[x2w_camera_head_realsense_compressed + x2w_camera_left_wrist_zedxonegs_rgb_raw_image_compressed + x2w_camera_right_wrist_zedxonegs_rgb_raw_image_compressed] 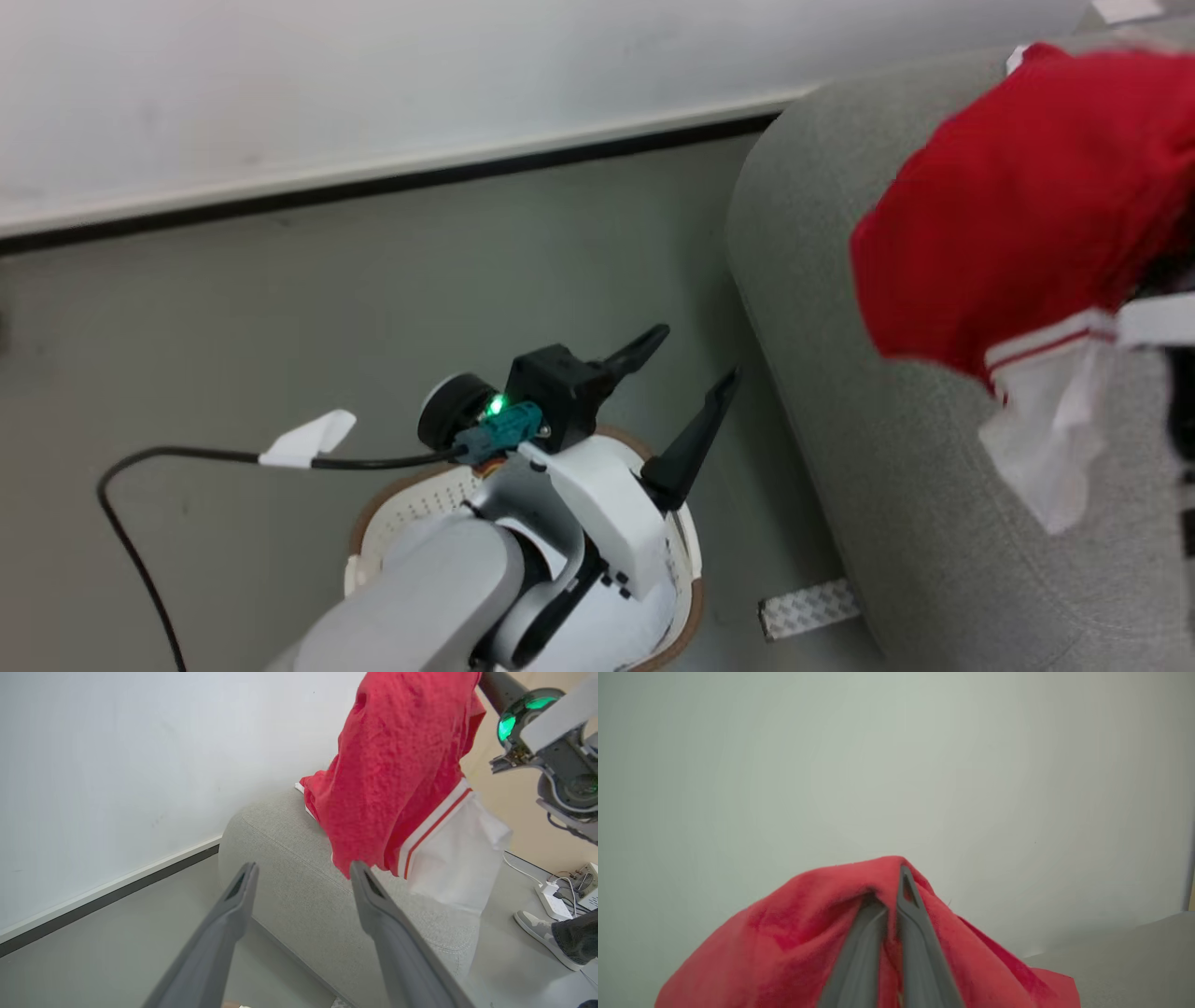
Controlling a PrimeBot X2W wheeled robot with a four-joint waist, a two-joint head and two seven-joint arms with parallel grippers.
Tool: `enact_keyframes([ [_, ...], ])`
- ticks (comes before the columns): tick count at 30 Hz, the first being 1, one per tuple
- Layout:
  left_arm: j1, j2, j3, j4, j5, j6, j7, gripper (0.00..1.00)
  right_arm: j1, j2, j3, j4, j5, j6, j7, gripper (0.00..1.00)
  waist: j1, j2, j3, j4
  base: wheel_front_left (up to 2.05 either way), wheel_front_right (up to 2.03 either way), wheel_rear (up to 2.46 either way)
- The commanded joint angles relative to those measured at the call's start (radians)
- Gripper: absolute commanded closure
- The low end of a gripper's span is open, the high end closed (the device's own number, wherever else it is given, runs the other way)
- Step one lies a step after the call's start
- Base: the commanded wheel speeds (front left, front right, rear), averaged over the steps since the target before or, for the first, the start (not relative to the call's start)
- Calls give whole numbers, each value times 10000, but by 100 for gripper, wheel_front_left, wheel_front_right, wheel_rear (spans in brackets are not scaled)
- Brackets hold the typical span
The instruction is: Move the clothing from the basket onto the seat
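**Red garment (1008,205) dangling over the seat (840,448), drop looks close**

So the bot's right gripper (889,891) has both fingers pinched tight on a bunched fold of the red fabric, which spills down either side of them. Makes sense as a grip: pinch one high spot and the rest hangs free, so it clears the rounded edge of the sofa on its way over. The garment hangs above the grey seat on the right of the scene, striped hem lowest, with a white cloth piece (1046,439) trailing under that hem. Can't tell if the low end is touching the upholstery or just above it.

Pose-wise, the right arm looks held high, fingers aimed at the pale wall (896,765), load hanging beneath.

The left gripper (695,355) is spread wide with nothing in it, hovering just above the basket (373,523), which sits on the floor (280,327) near the robot and left of the seat. Its fingers point far-right, toward the sofa. Probably it's lined up for the next grab. The pale forearm hides most of the basket, so what's inside is anyone's guess.
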Motion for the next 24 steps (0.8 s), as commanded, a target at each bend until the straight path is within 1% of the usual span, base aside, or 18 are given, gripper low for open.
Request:
enact_keyframes([
  [1,-257,134,94,-113,156,-48,37,0,-572,-291,-410,138,-98,-24,63,100,-1,0,1346,339,0,0,0],
  [4,-761,295,202,-420,369,-89,183,0,-2125,-749,-1617,679,-337,-24,408,100,-1,0,2257,650,0,0,0],
  [7,-1256,464,346,-743,458,-122,348,0,-3778,-1453,-2833,1355,-972,-24,749,100,-1,0,3128,928,0,0,0],
  [12,-1746,654,518,-1238,609,-130,488,0,-5713,-2192,-4742,2595,-2716,-24,897,100,-1,0,4196,1330,0,0,0],
  [15,-1830,721,593,-1347,635,-135,406,0,-6058,-2207,-5917,3518,-3929,-24,744,100,-1,0,4558,1544,0,0,0],
  [20,-1778,635,603,-1211,592,-124,190,0,-5527,-1814,-7713,4784,-5766,-24,244,100,-1,0,4710,1755,0,0,0],
  [21,-1764,603,595,-1176,576,-125,132,0,-5401,-1706,-8015,4933,-6064,-26,129,65,-1,0,4694,1779,0,0,0],
  [22,-1749,573,610,-1124,554,-114,81,0,-5288,-1580,-8304,5069,-6354,-26,17,13,-1,0,4654,1797,0,0,0],
  [23,-1717,566,635,-1064,530,-87,14,0,-5214,-1426,-8526,5211,-6556,-24,-66,0,-1,0,4588,1799,0,0,0],
  [24,-1674,564,665,-1012,504,-75,-42,0,-5114,-1303,-8652,5295,-6815,-26,-147,0,-1,0,4511,1786,0,0,0],
])
